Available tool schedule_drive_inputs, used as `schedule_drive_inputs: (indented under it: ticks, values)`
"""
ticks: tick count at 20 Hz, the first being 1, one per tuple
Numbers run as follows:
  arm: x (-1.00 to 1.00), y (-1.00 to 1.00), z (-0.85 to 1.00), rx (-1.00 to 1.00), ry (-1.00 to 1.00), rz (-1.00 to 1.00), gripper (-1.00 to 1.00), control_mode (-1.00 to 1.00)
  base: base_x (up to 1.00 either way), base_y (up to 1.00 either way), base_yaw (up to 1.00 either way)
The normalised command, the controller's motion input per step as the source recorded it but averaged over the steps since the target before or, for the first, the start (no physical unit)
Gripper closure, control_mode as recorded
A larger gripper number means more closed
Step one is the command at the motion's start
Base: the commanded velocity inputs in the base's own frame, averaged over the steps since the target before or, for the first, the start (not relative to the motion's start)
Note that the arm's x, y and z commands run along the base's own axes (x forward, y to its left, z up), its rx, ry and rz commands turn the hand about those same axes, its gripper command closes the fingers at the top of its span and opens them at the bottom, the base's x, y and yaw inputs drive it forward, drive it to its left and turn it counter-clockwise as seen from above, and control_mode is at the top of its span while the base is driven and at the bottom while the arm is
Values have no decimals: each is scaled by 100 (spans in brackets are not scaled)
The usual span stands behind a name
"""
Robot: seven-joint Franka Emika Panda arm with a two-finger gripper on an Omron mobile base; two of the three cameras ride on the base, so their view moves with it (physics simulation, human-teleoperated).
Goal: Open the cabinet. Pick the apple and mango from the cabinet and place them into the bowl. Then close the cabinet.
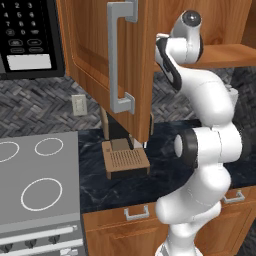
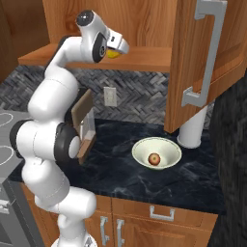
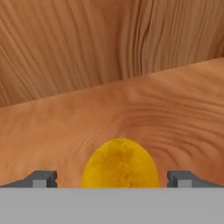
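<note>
At the far left of the left base view a black microwave keypad point(image 1: 25, 30) hangs above a grey glass cooktop with white ring burners point(image 1: 37, 180). Next comes the open raised-panel door of the orange-brown wood wall cabinet point(image 1: 95, 60), swung out toward the camera with its long grey metal bar handle point(image 1: 116, 55) upright. Under the door, on the dark marbled stone counter point(image 1: 100, 185), stands a brown coffee machine with a slotted drip tray.

In the right base view the white arm with dark joints reaches up from the lower left, its hand at the cabinet's wooden shelf point(image 2: 144, 57). The small bright yellow mango point(image 2: 113, 54) lies on that shelf, right at the end of the hand. Further right and lower, the shallow cream-white round bowl point(image 2: 157, 152) sits on the counter with the small reddish-brown apple point(image 2: 154, 158) resting inside it. Just beside the bowl's far right stands a white cylindrical canister point(image 2: 192, 132), partly behind the second open cabinet door point(image 2: 202, 62).

In the hand view the two-finger gripper point(image 3: 112, 178) is spread wide, its dark tips standing on either side of the mango point(image 3: 120, 164) with clear gaps, not pinching it.
</note>
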Motion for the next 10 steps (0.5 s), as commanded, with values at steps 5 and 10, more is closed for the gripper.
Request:
schedule_drive_inputs:
  ticks: [5, 10]
  values:
    - [29, -9, -19, 0, 1, -1, -100, -100, 0, 0, 0]
    - [21, -7, -33, 0, 0, -1, -100, -100, 0, 0, 0]
